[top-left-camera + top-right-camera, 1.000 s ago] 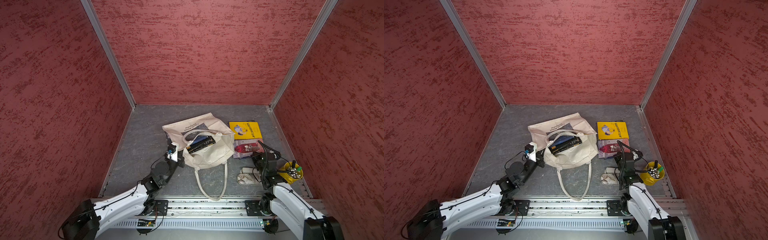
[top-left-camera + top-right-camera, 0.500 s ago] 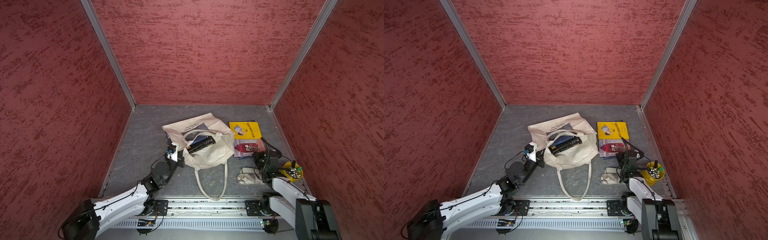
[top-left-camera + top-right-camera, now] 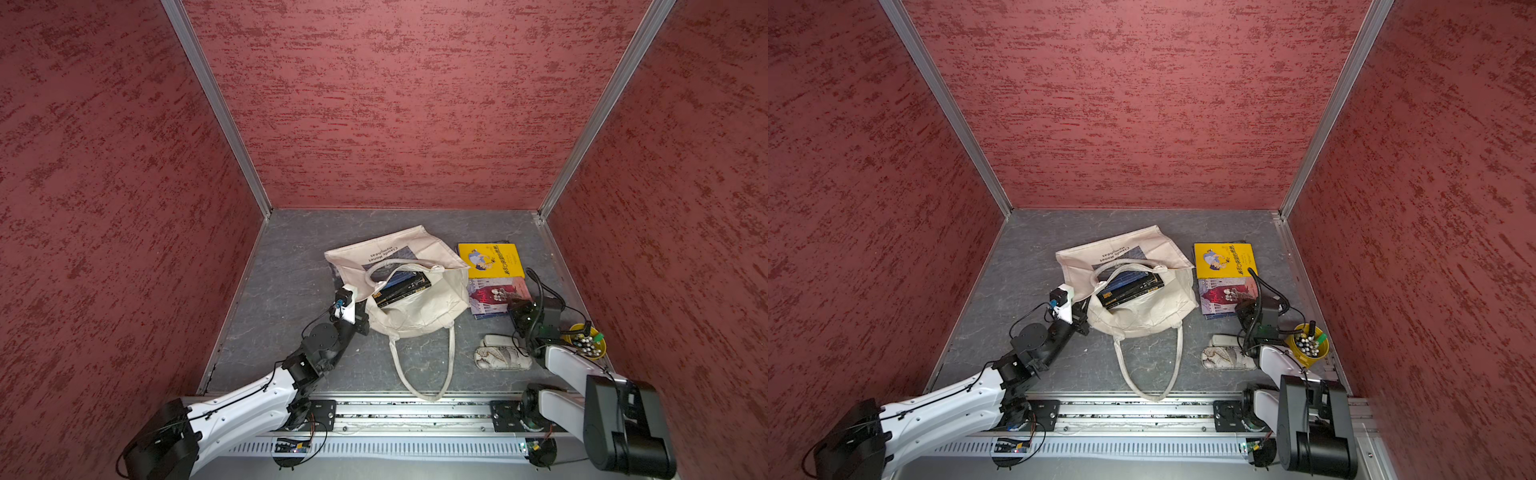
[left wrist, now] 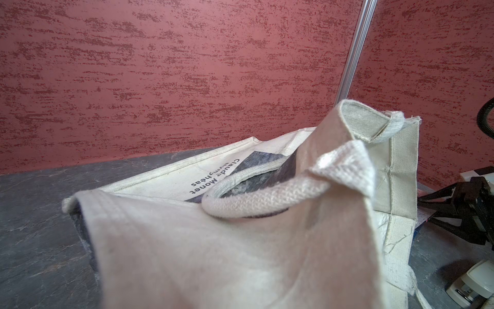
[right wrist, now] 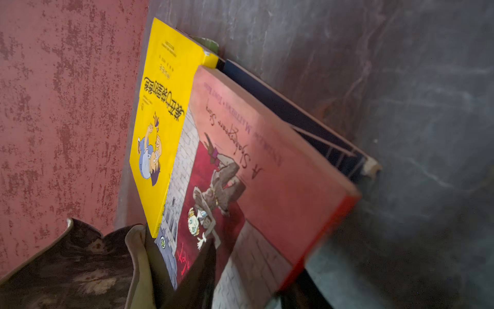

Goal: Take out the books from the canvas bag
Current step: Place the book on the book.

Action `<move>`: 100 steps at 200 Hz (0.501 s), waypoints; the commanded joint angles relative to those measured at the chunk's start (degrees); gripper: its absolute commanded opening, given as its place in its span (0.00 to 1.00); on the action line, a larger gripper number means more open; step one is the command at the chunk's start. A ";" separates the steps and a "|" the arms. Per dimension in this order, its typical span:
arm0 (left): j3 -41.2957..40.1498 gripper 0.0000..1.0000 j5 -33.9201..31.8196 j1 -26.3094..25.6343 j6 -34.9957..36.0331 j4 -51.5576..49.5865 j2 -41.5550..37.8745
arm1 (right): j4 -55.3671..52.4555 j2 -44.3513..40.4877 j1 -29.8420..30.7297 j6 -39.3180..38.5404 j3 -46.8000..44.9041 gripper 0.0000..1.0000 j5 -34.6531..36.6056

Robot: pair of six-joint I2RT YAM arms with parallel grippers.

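Partly done. Yellow book [image 3: 490, 259] and red book [image 3: 496, 297] out, overlapping on table just right of canvas bag [image 3: 419, 316]. Remaining: at least two dark books [image 3: 401, 289] inside bag mouth, mid table. Left gripper [image 3: 360, 318] clamped on bag's near-left rim. Right gripper [image 3: 519, 313] at red book's near edge, open. Yellow cup [image 3: 598, 347] near right, holding pens [image 3: 587, 341]; patterned pouch [image 3: 500, 357] beside it.

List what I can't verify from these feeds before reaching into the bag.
- Books in canvas bag: count unclear, both top views; cloth covers part of the stack.
- Left gripper: bag cloth hides it, left wrist view.
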 commanded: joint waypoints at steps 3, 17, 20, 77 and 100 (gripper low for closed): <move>0.88 0.00 -0.31 -0.09 0.24 4.77 -0.35 | -6.38 -2.93 -0.56 -2.65 1.60 0.69 1.80; 0.88 0.00 -0.40 -0.09 0.17 4.76 -0.36 | -9.12 -5.00 -0.56 -3.36 2.36 0.82 2.29; 0.92 0.00 -0.40 -0.09 0.22 4.76 -0.35 | -9.61 -5.38 -0.60 -3.54 2.48 0.84 2.31; 0.90 0.00 -0.31 -0.09 0.14 5.00 0.29 | -17.08 -10.22 -0.57 -5.94 4.42 0.99 0.84; 0.87 0.00 -0.23 -0.09 0.13 5.03 0.16 | -19.78 -13.62 -0.56 -7.44 5.79 0.99 0.44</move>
